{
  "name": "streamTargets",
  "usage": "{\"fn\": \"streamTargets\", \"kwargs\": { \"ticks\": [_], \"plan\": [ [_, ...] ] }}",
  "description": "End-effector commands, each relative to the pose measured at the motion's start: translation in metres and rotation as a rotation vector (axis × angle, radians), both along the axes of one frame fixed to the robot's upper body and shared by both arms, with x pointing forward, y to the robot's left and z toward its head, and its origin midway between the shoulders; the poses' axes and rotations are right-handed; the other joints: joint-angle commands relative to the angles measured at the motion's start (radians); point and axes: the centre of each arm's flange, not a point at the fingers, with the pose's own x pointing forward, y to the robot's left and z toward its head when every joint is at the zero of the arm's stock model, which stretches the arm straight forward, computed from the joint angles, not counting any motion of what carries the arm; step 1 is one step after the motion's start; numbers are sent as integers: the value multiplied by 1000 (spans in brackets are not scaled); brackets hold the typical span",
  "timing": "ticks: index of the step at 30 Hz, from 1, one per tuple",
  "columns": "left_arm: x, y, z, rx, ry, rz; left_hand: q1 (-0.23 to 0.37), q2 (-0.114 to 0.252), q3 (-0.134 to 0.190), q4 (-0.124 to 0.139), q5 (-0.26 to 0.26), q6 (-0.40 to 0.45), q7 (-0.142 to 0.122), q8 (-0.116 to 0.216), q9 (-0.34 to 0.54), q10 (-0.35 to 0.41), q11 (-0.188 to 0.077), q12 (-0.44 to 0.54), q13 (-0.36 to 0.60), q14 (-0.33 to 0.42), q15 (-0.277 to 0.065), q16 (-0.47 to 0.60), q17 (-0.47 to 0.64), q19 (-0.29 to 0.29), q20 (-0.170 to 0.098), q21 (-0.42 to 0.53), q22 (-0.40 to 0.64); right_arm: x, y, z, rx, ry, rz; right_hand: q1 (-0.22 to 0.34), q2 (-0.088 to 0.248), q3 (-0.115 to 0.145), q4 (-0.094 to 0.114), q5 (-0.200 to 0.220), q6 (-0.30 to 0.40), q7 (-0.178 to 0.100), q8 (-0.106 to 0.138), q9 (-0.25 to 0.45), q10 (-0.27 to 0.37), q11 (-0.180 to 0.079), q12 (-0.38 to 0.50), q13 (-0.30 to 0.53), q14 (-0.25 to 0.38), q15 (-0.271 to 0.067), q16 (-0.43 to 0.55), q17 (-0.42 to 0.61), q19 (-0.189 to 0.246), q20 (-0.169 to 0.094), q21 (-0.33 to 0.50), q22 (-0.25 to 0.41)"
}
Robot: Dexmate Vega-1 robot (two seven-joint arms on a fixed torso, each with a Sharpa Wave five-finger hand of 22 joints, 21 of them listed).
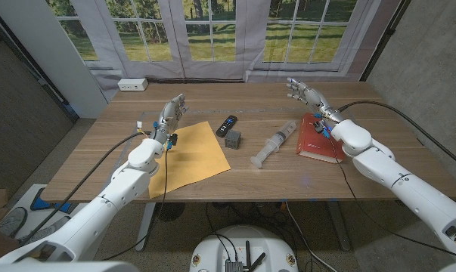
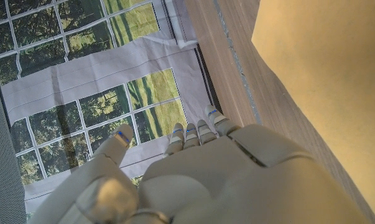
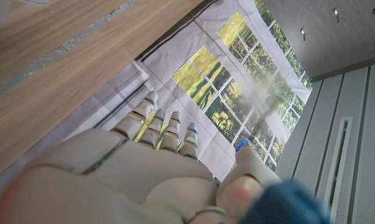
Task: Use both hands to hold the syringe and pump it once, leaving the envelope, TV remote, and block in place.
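Note:
A clear syringe (image 1: 274,143) lies slantwise on the wooden table (image 1: 99,162), right of centre, with nothing touching it. My left hand (image 1: 170,113) is raised at the left, over the far edge of the yellow envelope (image 1: 190,156), fingers apart and empty. My right hand (image 1: 305,94) hovers at the far right, beyond the red book (image 1: 319,137), fingers spread and empty. The black TV remote (image 1: 226,124) and a small dark block (image 1: 233,138) sit between the envelope and the syringe. In the wrist views, my left hand (image 2: 199,177) and my right hand (image 3: 156,168) point toward the windows.
A white power strip (image 1: 133,85) lies at the table's far left edge. The envelope (image 2: 324,68) lies beside my left hand. Windows and a curtain stand behind the table. Bare wood runs along the near edge.

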Motion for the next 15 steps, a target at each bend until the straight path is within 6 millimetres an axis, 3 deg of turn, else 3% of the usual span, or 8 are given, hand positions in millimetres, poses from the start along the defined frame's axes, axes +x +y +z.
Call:
{"fn": "streamTargets", "kwargs": {
  "ticks": [1,15],
  "plan": [
    [-7,-2,2,0,12,37,12,58,2,-5,1,5,3,5,5,9,2,8,5,2,0,5,5,9,-3,-3,5,2,4,10,-235,-76,-59,22,-4,6,-16,-6,-2,-24,-1,5,0,-7,1,1,0,-32,5,0,0,-3,0,3],
    [-9,-5,-1,-7,31,65,14,62,1,-12,0,10,2,5,5,16,-2,8,5,9,-1,4,6,13,-5,-5,5,-2,-7,21,-468,-115,-122,76,-1,30,-72,-24,-3,-53,0,6,-16,-26,-3,3,-11,-30,1,-12,-10,14,-2,4]
  ]
}}
